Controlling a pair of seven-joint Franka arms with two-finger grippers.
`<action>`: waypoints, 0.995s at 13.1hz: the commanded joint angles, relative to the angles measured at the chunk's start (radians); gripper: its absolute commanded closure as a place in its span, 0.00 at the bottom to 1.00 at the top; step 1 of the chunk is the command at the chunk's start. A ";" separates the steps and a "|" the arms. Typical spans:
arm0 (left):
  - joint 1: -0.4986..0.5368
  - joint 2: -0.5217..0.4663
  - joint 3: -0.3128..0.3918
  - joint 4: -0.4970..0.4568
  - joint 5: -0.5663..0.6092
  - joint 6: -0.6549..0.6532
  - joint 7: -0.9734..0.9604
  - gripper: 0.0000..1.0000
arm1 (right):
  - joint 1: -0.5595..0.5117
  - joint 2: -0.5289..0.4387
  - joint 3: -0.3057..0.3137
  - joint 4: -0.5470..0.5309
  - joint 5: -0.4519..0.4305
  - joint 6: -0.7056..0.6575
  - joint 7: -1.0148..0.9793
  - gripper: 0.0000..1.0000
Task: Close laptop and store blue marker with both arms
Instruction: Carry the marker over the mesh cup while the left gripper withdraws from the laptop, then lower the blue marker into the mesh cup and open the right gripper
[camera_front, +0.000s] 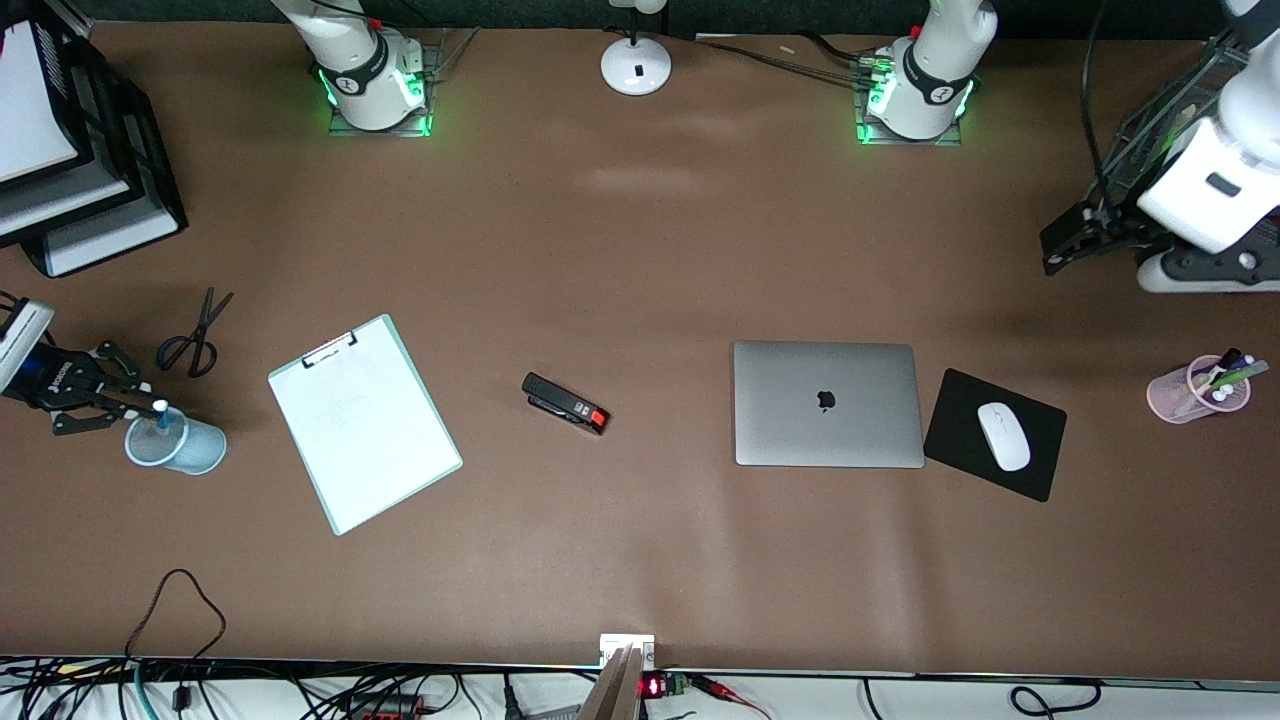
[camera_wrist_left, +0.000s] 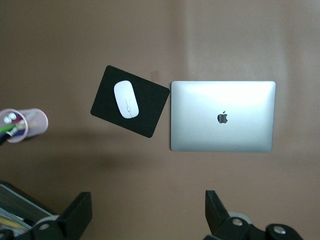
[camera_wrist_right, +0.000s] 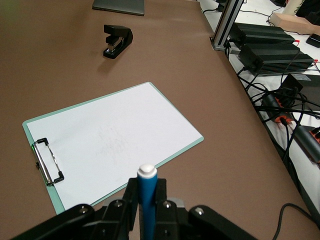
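Right pincer (camera_front: 140, 400) low at nine o'clock of the surface, fingers (camera_wrist_right: 131, 200) clamped upright on the blue marker (camera_wrist_right: 148, 192). Left pincer (camera_wrist_left: 147, 220) raised at two o'clock, jaws spread wide, pointing down, moving.

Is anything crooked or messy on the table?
A little. The clipboard and the mouse pad lie slanted, while the shut laptop sits straight. Nothing is spilled or broken. The right gripper holds the blue marker over the blue cup.

Open tabletop (camera_front: 640, 280) between stapler (camera_front: 565, 403) and laptop (camera_front: 828, 404)
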 joint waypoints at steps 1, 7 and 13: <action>0.020 -0.046 -0.010 0.006 0.003 -0.065 0.103 0.00 | -0.024 0.046 0.014 0.089 0.028 -0.057 -0.013 0.99; 0.020 -0.095 -0.015 0.000 0.002 -0.116 0.124 0.00 | -0.055 0.094 0.013 0.130 0.089 -0.086 -0.013 0.99; -0.033 -0.130 0.062 -0.012 -0.017 -0.172 0.164 0.00 | -0.078 0.134 0.013 0.130 0.094 -0.086 -0.013 0.99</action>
